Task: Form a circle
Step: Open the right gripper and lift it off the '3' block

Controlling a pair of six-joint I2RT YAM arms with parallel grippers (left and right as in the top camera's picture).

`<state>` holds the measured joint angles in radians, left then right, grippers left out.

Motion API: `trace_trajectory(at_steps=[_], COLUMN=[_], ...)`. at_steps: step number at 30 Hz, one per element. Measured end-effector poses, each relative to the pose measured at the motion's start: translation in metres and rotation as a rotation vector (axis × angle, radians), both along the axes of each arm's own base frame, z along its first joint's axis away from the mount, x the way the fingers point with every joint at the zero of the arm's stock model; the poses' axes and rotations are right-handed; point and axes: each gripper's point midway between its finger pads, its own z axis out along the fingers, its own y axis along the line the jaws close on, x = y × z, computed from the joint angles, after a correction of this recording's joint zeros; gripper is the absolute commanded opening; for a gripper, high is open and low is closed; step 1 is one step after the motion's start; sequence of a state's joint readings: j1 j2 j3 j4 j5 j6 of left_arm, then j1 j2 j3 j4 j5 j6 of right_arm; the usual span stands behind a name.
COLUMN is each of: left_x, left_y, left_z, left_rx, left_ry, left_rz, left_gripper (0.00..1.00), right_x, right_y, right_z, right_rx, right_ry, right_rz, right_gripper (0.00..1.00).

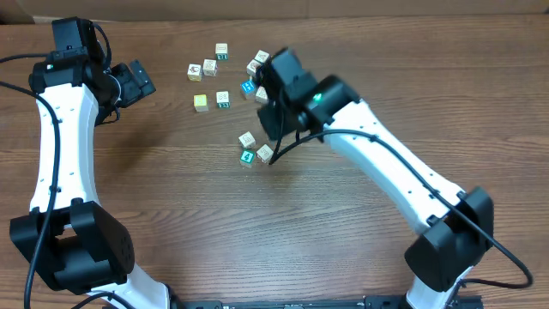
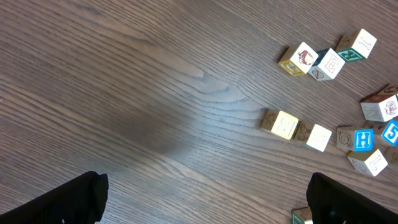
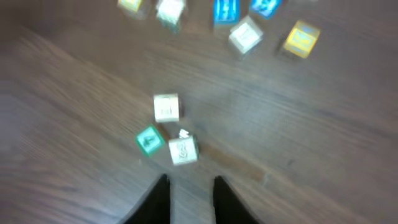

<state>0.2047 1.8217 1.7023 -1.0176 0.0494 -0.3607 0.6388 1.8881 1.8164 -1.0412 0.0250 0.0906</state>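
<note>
Two arms work over the wooden table (image 1: pixel 171 215), and we judge the right arm (image 1: pixel 386 172) far the nearer to the circle (image 1: pixel 254 150). The left arm (image 1: pixel 60 137) stands well away on the circle's far side, across bare wood. Its left end effector (image 2: pixel 205 186) is spread wide and holds nothing.

Beyond the circle, away from the right arm's base, lies the loose scatter (image 1: pixel 214 77) of cubes. We leave that group out of our plan.

Seen from the right wrist, the right end effector (image 3: pixel 191 193) sits just short of the circle, which lies straight ahead of its tips and slightly to the side of the teal cube. Its fingers are drawn nearly together, with only a thin slot left and nothing pinched in it.

We count three cubes of the circle for certain. The teal cube (image 3: pixel 148 139) and one white cube (image 3: pixel 183 150) are nearest the tips, and another white cube (image 3: pixel 166 107) lies just beyond them. A fourth we cannot make out in the blur. The group reads as a compact triangle with no clear long axis, so we judge that the coming nudge turns on pushing forward from the tips.
</note>
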Motion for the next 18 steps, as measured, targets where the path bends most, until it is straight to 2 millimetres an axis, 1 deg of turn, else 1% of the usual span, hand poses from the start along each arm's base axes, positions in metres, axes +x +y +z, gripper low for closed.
trace_trajectory(at_steps=[2,4,8,10,12,14,16,18], left_x=[0.000,0.000,0.000,0.000,0.000,0.000,0.000,0.000], left_y=[0.000,0.000,0.000,0.000,0.000,0.000,0.000,0.000], left_z=[0.000,0.000,0.000,0.000,0.000,0.000,0.000,0.000], left_rx=[0.000,0.000,0.000,0.000,0.000,0.000,0.000,0.000], left_ry=[0.000,0.000,0.000,0.000,0.000,0.000,0.000,0.000], left_rz=[0.000,0.000,0.000,0.000,0.000,0.000,0.000,0.000], left_gripper=[1.00,1.00,0.99,1.00,1.00,1.00,1.00,1.00], right_x=[0.010,0.017,0.030,0.035,0.038,0.039,0.040,0.042], right_y=[-0.006,-0.017,-0.041,-0.050,-0.053,-0.051,-0.048,-0.046], right_z=[0.018,0.025,0.022,0.020,0.016,0.008,-0.005,-0.026], right_rx=[0.041,0.066,0.080,0.085,0.087,0.085,0.078,0.058], right_ry=[-0.026,-0.030,-0.004,0.004,0.016,0.036,0.065,0.108], right_rz=[-0.058,-0.118,-0.222,-0.253,-0.276,-0.287,-0.294,-0.308], right_gripper=[0.04,0.04,0.04,0.04,0.04,0.04,0.04,0.04])
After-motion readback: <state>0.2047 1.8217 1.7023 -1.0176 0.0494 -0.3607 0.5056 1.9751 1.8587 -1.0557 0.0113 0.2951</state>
